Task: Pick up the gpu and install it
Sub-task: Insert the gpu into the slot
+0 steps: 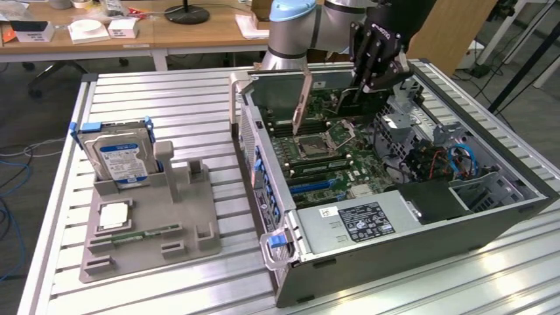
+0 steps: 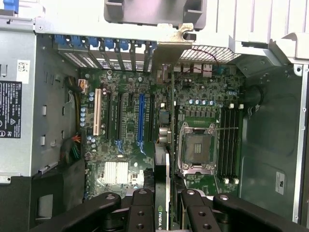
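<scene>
Around: We see an open case (image 1: pixel 490 216) lying on its side on the slatted worktop (image 1: pixel 175 98), toward the exterior view's right. A grey rack (image 1: pixel 153 252) sits at the exterior view's left, apart from the case.
In the way: Inside the case, the socket (image 1: pixel 313 146), the memory slots (image 1: pixel 319 167) and a tangle of cables (image 1: pixel 437 161) crowd the board (image 1: pixel 350 177). A grey metal frame (image 1: pixel 411 118) stands just beside the claw (image 1: pixel 372 85) (image 2: pixel 166 212), on the exterior view's right.
Rack: It holds a hard drive (image 1: pixel 122 157) upright at its far end, a small silvery square part (image 1: pixel 114 216) nearer, and a green memory stick (image 1: pixel 140 233) lying flat just beside that part.
Case: It holds the board and a power supply (image 1: pixel 359 220) at the near end. In the wrist view we also see a row of slots (image 2: pixel 120 116) across the board: white, black and blue.
Claw: It is clenched on the gpu (image 1: pixel 345 104) (image 2: pixel 166 183), with fingers (image 2: pixel 140 212) on either side of the card.
Gpu: It is held on edge at the far end of the case, over the board, under the claw. Its bracket (image 2: pixel 169 48) points toward the case's slotted wall. In the wrist view the card runs between the blue slot (image 2: pixel 141 121) and the socket. We cannot tell whether its lower edge touches the board.
</scene>
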`<control>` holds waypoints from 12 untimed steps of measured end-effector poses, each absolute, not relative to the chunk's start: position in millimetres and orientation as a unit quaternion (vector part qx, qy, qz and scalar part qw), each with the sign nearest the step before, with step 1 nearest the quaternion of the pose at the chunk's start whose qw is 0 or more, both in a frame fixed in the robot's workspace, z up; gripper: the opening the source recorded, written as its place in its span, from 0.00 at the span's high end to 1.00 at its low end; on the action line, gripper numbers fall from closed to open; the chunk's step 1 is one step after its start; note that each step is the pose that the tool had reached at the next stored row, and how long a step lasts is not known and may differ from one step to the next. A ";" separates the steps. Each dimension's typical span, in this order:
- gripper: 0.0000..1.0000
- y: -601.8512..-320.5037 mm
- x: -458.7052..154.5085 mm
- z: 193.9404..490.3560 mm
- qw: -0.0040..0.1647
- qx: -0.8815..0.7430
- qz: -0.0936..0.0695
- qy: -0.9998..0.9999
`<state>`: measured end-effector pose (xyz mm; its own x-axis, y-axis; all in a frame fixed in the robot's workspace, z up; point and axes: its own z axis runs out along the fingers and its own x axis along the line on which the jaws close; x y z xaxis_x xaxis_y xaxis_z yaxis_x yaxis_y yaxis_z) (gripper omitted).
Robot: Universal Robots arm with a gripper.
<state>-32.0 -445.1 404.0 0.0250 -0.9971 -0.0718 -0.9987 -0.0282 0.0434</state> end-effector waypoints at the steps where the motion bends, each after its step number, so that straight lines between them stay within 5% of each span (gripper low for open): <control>1: 0.74 -445.1 -31.8 403.6 0.009 -0.716 0.041 0.696; 12: 0.74 -444.0 -29.8 399.6 0.009 -0.723 0.041 0.689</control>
